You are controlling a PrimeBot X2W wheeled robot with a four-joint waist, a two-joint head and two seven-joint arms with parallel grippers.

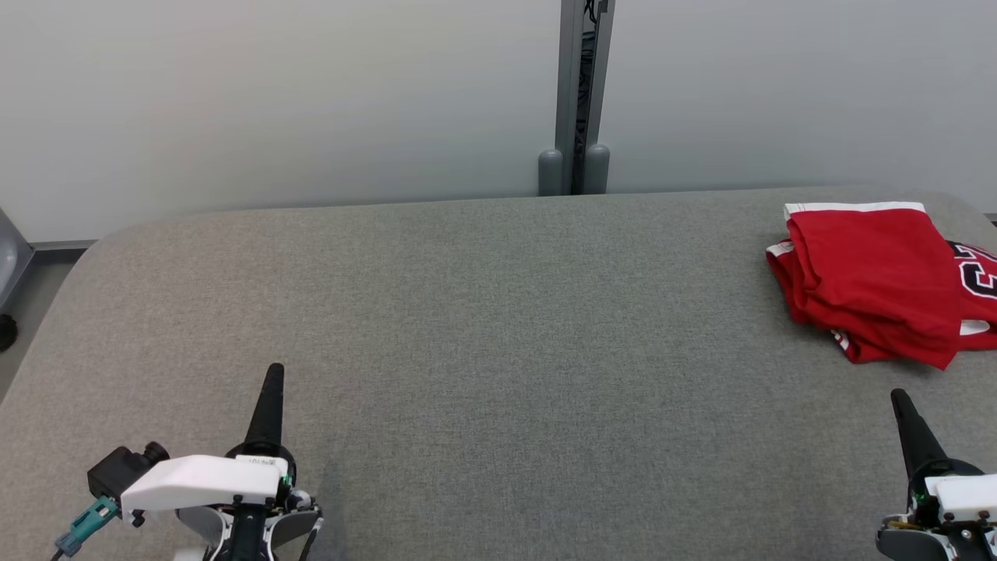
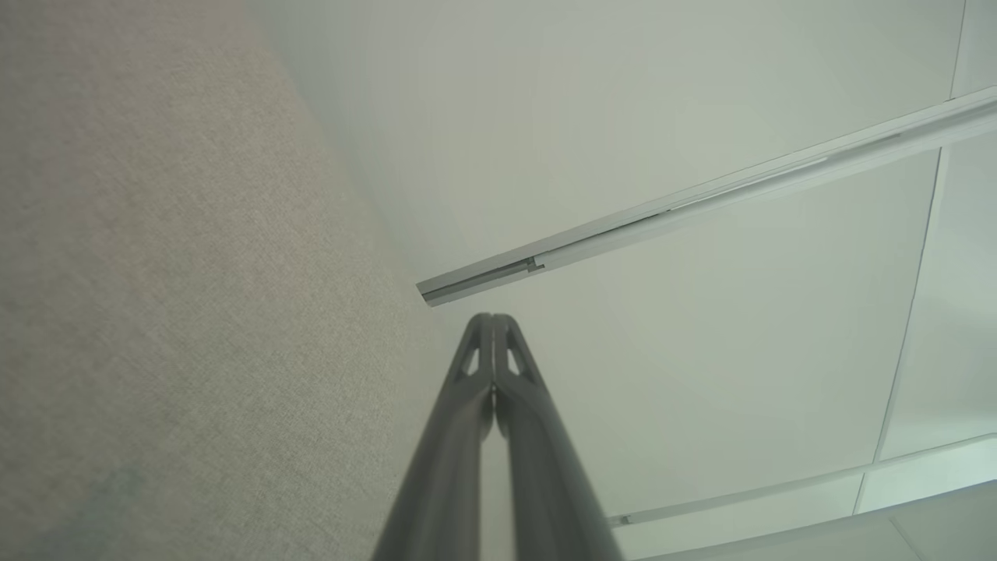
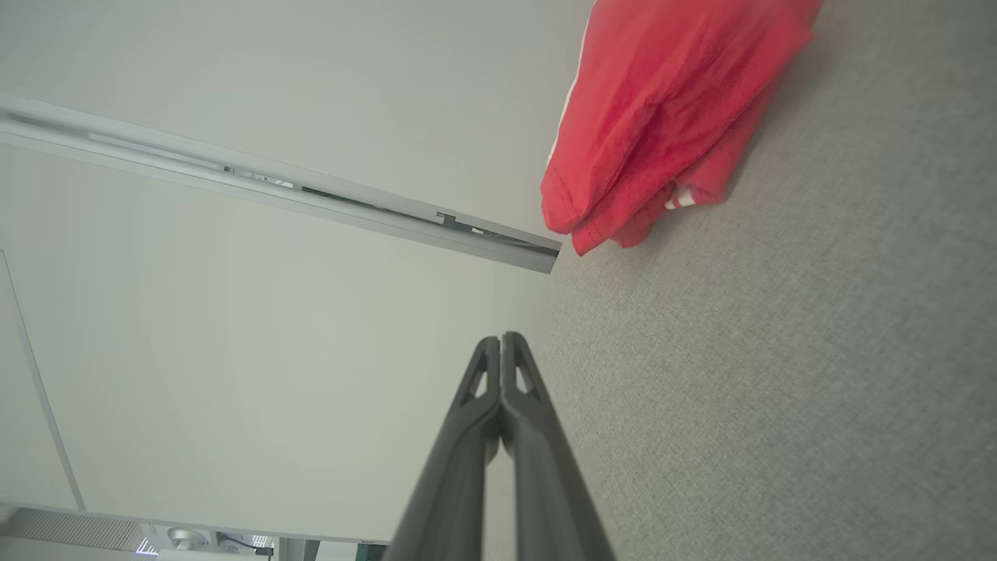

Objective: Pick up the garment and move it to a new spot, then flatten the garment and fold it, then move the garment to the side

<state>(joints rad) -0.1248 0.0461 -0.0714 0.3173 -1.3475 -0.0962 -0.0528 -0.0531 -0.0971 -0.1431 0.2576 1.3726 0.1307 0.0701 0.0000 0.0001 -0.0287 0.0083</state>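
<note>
The garment (image 1: 876,280) is a red jersey with white trim and dark numerals, lying folded in a compact stack at the far right of the grey fabric table (image 1: 483,327). In the right wrist view the garment (image 3: 662,117) lies ahead of the fingers, apart from them. My right gripper (image 1: 900,397) is shut and empty, near the front right, just short of the garment. My left gripper (image 1: 274,370) is shut and empty at the front left, far from the garment. Both wrist views show the fingers pressed together: left (image 2: 492,319), right (image 3: 502,339).
A pale wall stands behind the table, with a grey vertical post (image 1: 580,93) at its middle. The table's back left corner is rounded; floor shows at the far left (image 1: 19,312). Bare grey fabric spreads between the two grippers.
</note>
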